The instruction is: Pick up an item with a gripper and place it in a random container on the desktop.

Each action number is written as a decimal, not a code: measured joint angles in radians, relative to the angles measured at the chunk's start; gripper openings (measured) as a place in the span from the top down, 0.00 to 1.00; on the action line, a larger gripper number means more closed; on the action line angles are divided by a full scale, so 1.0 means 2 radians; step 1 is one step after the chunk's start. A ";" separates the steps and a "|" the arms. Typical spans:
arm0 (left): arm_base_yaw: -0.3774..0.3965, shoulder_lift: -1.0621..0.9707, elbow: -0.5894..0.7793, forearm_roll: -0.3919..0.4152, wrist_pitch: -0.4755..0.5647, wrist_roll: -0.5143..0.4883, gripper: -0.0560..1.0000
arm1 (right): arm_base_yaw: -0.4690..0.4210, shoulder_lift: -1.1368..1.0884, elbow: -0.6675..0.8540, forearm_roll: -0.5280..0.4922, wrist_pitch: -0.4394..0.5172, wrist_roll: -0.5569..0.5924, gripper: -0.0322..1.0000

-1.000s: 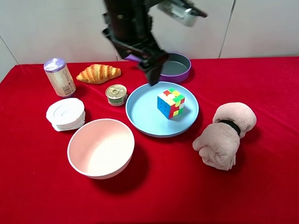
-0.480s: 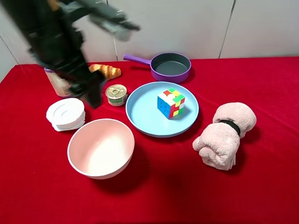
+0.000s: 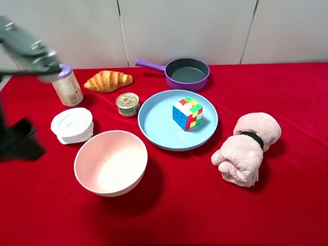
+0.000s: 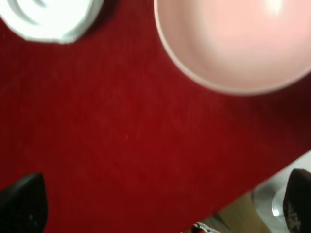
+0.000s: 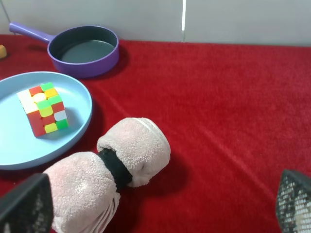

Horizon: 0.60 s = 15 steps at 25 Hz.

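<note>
The puzzle cube (image 3: 187, 112) rests on the light-blue plate (image 3: 157, 126), right of the plate's centre; the right wrist view also shows the cube (image 5: 43, 109) on the plate (image 5: 14, 143). My left gripper (image 3: 17, 144) hangs blurred over the far left of the red desktop (image 3: 173, 215), well away from the cube. In the left wrist view the left gripper (image 4: 160, 213) is open, with only red cloth between its fingers. My right gripper (image 5: 160, 208) is open too and holds nothing; the exterior view does not show it.
A pink bowl (image 3: 111, 162) sits in front of the plate, beside a white lid stack (image 3: 72, 125), a small tin (image 3: 128, 103), a croissant (image 3: 108, 80) and a purple-capped canister (image 3: 66, 84). At the back stands a purple pan (image 3: 186, 73). A rolled pink towel (image 3: 245, 148) lies right.
The left arm has swung from behind the plate across to the far left of the table, its jaws still open. The cube stays put on the plate.
</note>
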 joint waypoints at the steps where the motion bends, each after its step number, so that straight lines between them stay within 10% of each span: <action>1: 0.000 -0.015 0.014 0.000 0.000 -0.001 0.04 | 0.000 0.000 0.000 0.000 0.000 0.000 0.30; 15: 0.000 -0.161 0.161 -0.021 -0.004 -0.002 0.04 | 0.000 0.000 0.000 0.000 0.000 0.000 0.30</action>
